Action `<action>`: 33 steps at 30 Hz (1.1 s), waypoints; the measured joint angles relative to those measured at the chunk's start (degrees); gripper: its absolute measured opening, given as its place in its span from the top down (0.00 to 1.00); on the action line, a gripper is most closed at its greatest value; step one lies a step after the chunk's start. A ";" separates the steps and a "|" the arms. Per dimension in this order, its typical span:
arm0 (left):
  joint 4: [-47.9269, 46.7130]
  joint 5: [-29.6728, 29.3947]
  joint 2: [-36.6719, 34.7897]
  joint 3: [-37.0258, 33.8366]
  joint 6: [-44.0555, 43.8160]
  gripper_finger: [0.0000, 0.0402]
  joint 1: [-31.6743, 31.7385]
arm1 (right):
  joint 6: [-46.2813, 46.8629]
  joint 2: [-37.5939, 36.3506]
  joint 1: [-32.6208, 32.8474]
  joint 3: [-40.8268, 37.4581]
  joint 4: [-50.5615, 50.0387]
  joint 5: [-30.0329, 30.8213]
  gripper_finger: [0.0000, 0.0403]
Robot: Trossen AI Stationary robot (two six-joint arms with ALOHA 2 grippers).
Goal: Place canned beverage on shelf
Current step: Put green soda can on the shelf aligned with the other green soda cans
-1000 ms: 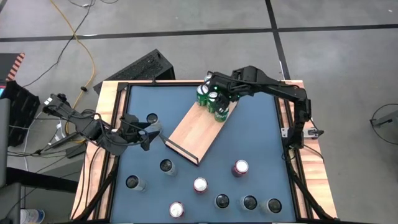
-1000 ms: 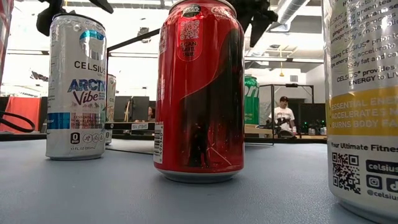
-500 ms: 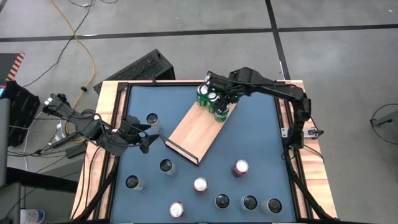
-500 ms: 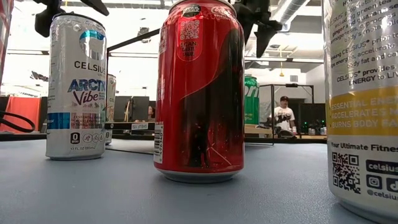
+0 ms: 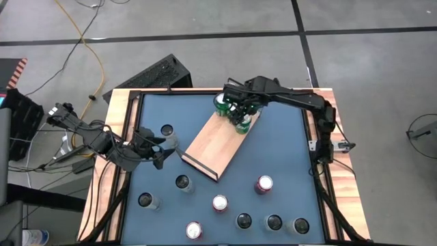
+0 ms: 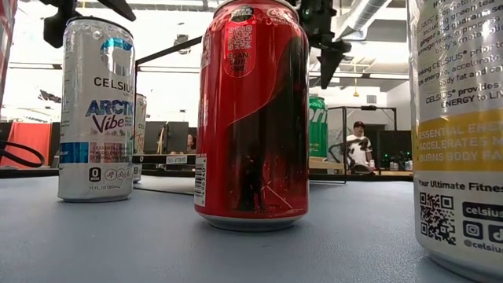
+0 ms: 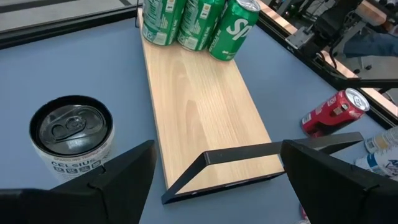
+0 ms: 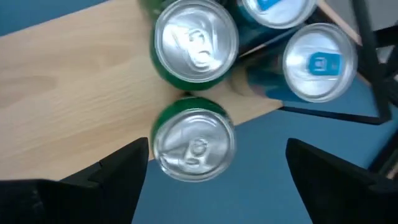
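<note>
Green soda cans [image 5: 235, 113] stand clustered at the far end of the pale wooden shelf board [image 5: 212, 143] as the right gripper [image 5: 235, 102], having just spread its fingers wide and come lower, hovers empty above them. The left gripper [image 5: 160, 147] waits open beside a silver can [image 5: 167, 131], likely next.

shelf [image 7: 205, 118]: pale wood, smooth matt grain, dark lip
green cans [image 7: 199, 25]: glossy printed metal, bright silvery tops
red can [image 6: 253, 118]: shiny metal, reflective
tabletop [image 5: 280, 157]: matt blue, wooden rim
white can [image 6: 96, 110]: glossy printed metal
</note>
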 joint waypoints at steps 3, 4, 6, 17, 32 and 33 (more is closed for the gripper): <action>-0.40 0.16 -0.02 0.00 -0.06 0.18 0.00 | -0.96 0.20 -0.32 -0.07 0.46 -0.55 0.09; -0.45 0.31 -0.01 0.00 -0.08 0.18 0.00 | -1.22 0.59 -0.45 -0.02 1.15 -1.75 0.09; -0.45 0.33 -0.02 0.00 -0.10 0.18 0.00 | -1.43 1.02 -0.56 -0.01 1.86 -4.01 0.09; -1.31 0.29 0.00 0.00 -0.91 0.18 0.00 | -2.44 1.64 -1.07 -0.08 0.67 -1.73 0.10; -1.90 -0.06 -0.02 0.00 -1.31 0.18 0.00 | -4.21 1.54 -1.66 -2.14 2.33 -3.27 0.14; -1.90 -0.06 0.00 0.00 -1.31 0.18 0.00 | -3.88 1.54 -1.67 -3.21 2.66 -3.67 0.14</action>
